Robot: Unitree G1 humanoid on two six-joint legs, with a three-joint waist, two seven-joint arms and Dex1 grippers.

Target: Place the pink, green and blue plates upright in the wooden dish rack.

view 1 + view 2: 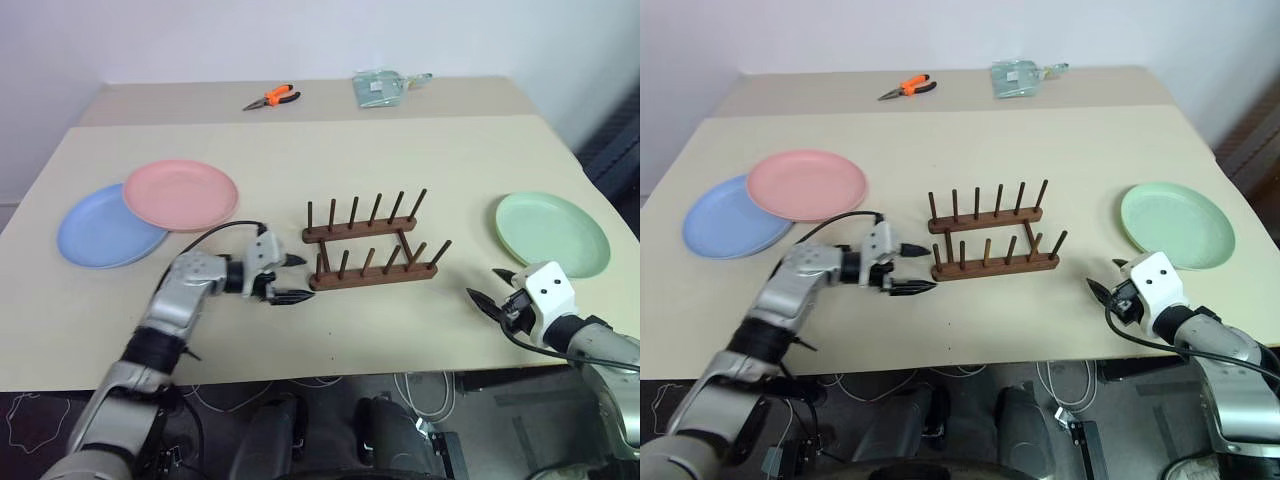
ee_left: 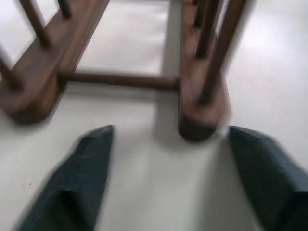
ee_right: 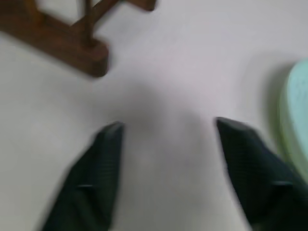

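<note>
The wooden dish rack point(image 1: 372, 245) is taken as the landmark; it stands near the middle of the table point(image 1: 400, 150), with no plate set between its upright pegs.

To the left of the rack, well apart from it, the pink plate point(image 1: 181, 194) is seen lying flat. Its left edge overlaps the blue plate point(image 1: 105, 228), which lies flat still farther from the rack on that side. To the right of the rack, also well apart, the green plate point(image 1: 552, 232) lies flat on the table.

The left tool point(image 1: 290, 277) is held just beside the rack's left end, pointing toward it. Its two black fingers point(image 2: 82, 183) are spread apart and nothing is gripped between them; in the left wrist view the end of one base bar is seen just ahead of the gap, without contact that can be made out.

The right tool point(image 1: 488, 292) is held low over the table to the right of the rack and nearer the table's front edge, between the rack and the green plate and just short of that plate's rim. Its fingers point(image 3: 96, 173) are parted and nothing is held; bare table is seen between them in the right wrist view.

Beyond the rack, near the far edge of the table, orange-handled pliers point(image 1: 272, 97) lie to the left and a clear packet point(image 1: 380, 87) lies roughly behind the rack.
</note>
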